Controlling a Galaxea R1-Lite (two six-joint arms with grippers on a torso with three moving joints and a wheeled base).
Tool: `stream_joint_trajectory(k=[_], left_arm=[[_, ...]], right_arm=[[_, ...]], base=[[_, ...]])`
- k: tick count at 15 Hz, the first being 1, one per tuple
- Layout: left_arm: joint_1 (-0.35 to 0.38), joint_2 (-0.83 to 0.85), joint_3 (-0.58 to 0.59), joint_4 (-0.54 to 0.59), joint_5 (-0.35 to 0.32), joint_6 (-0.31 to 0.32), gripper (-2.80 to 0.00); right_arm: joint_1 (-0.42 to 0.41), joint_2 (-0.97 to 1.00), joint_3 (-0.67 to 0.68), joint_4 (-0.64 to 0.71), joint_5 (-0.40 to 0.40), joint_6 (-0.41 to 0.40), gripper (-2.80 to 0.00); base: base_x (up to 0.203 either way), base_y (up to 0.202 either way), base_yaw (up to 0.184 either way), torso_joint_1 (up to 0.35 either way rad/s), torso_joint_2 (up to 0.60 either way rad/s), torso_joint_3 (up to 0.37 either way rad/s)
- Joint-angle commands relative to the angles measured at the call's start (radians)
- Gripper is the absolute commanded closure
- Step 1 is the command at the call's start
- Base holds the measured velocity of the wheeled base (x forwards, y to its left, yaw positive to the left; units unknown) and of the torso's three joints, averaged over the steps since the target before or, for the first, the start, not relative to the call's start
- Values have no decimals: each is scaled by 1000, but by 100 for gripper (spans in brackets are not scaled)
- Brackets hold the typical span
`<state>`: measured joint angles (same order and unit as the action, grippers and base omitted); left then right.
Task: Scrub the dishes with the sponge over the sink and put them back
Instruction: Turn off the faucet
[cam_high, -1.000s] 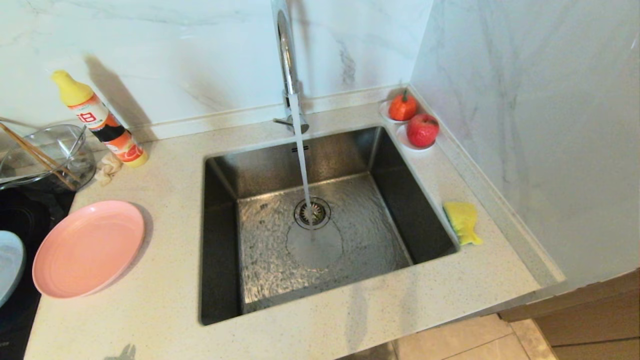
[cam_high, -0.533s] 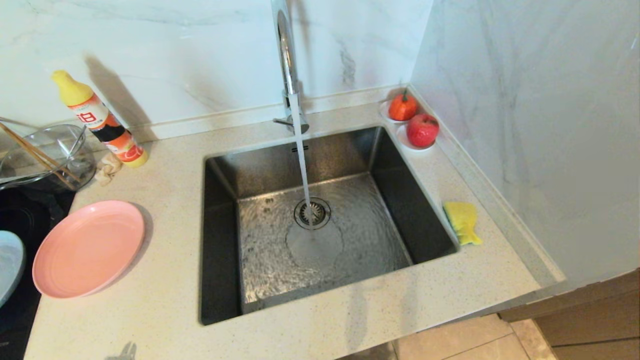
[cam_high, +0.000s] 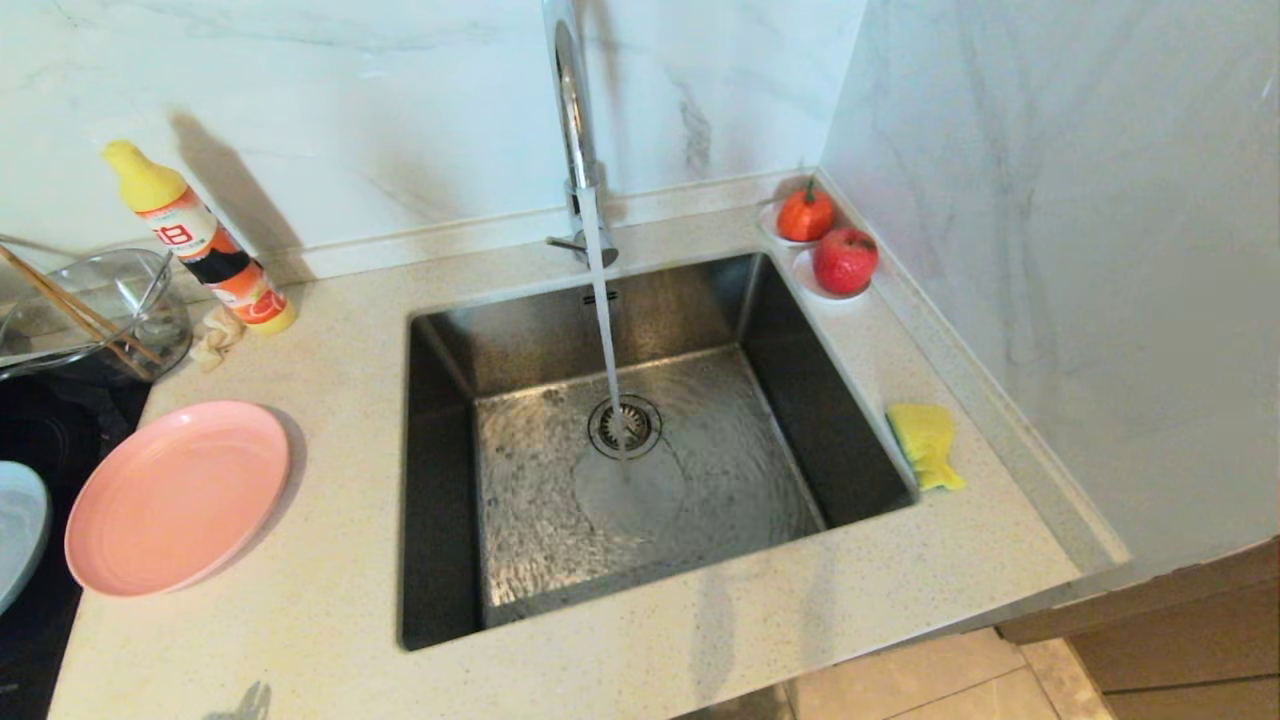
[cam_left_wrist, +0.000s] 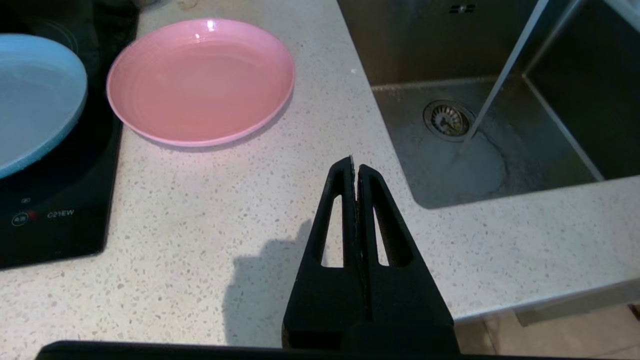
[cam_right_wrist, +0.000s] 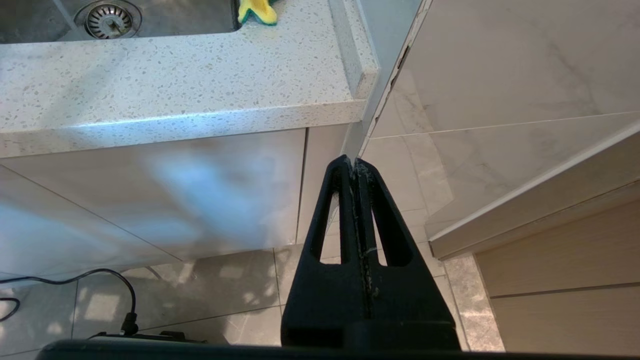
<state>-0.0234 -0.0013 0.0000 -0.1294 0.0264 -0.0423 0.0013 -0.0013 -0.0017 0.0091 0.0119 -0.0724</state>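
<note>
A pink plate (cam_high: 178, 497) (cam_left_wrist: 201, 81) lies on the counter left of the sink (cam_high: 640, 440), and a light blue plate (cam_high: 18, 530) (cam_left_wrist: 35, 95) rests on the black cooktop beside it. The yellow sponge (cam_high: 925, 443) (cam_right_wrist: 257, 11) sits on the counter at the sink's right rim. Water runs from the faucet (cam_high: 575, 120) onto the drain. My left gripper (cam_left_wrist: 354, 165) is shut and empty above the counter's front, short of the pink plate. My right gripper (cam_right_wrist: 353, 164) is shut and empty beyond the counter edge, over the floor. Neither arm shows in the head view.
A detergent bottle (cam_high: 200, 242) and a glass bowl with chopsticks (cam_high: 95, 310) stand at the back left. Two saucers with fruit (cam_high: 828, 245) sit in the back right corner. A marble wall (cam_high: 1060, 250) closes off the right side. A cable (cam_right_wrist: 100, 290) lies on the floor.
</note>
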Motion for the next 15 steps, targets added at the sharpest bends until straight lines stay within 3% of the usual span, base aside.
stream_joint_trajectory(k=[1,4,6,10,15], left_arm=[[0,7,-68,42,-24,-3,0],[0,91,-358,228,-124,-13,0],[0,254,-479,278,-156,-35,0],[-1,608,-688,299,-187,-83,0],[-10,1106,-970,239,-304,-184,0]], right_arm=[[0,1,0,0,0,-1,0],[0,0,0,0,0,0,0],[0,0,0,0,0,-1,0],[0,1,0,0,0,0,0],[0,1,0,0,0,0,0]], base=[[0,0,0,0,0,0],[0,0,0,0,0,0],[0,0,0,0,0,0],[0,0,0,0,0,0],[0,0,0,0,0,0]])
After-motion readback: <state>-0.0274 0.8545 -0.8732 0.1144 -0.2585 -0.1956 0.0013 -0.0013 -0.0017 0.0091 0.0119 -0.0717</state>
